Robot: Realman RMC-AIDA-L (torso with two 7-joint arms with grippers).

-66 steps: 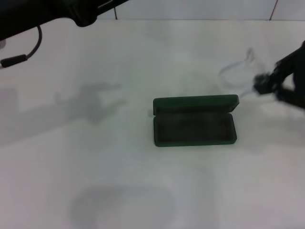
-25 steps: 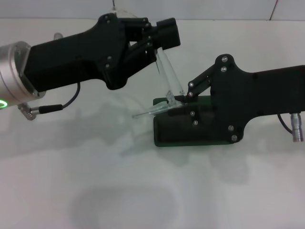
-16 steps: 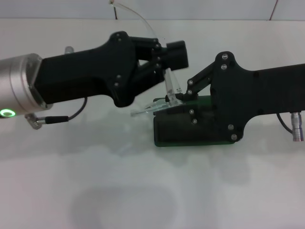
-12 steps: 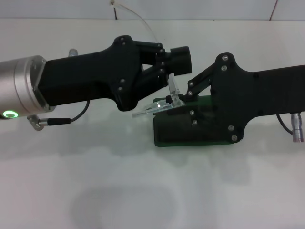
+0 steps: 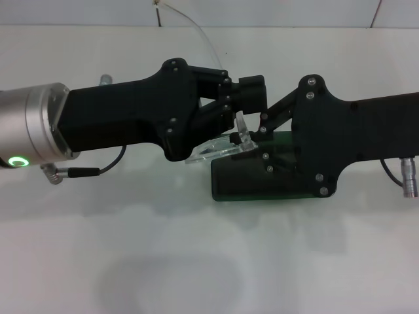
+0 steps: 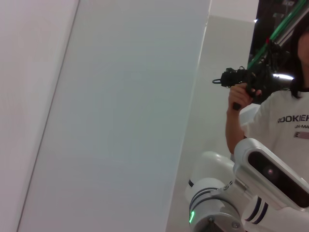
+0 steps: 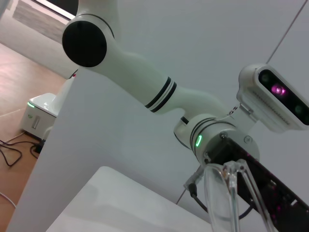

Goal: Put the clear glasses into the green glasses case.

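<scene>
The green glasses case [image 5: 226, 184] lies open at the table's middle, mostly covered by my right gripper [image 5: 246, 139]. That gripper reaches in from the right and is shut on the clear glasses [image 5: 216, 148], which hang tilted above the case's left end. My left gripper [image 5: 253, 91] comes from the left and is shut on the glasses' short upright clear part just above the lens. A thin clear arm [image 5: 196, 31] curves up behind it. In the right wrist view the glasses [image 7: 227, 193] show close up. The left wrist view holds none of these things.
The white table [image 5: 196, 261] has bare surface in front of the case and to the left. A cable and plug [image 5: 72, 171] hang under the left arm. A person holding a camera [image 6: 246, 82] stands beyond the robot's body.
My left gripper has moved right and down toward the right gripper, and the upright clear part between them has become shorter. The right gripper has moved in from the right over the case.
</scene>
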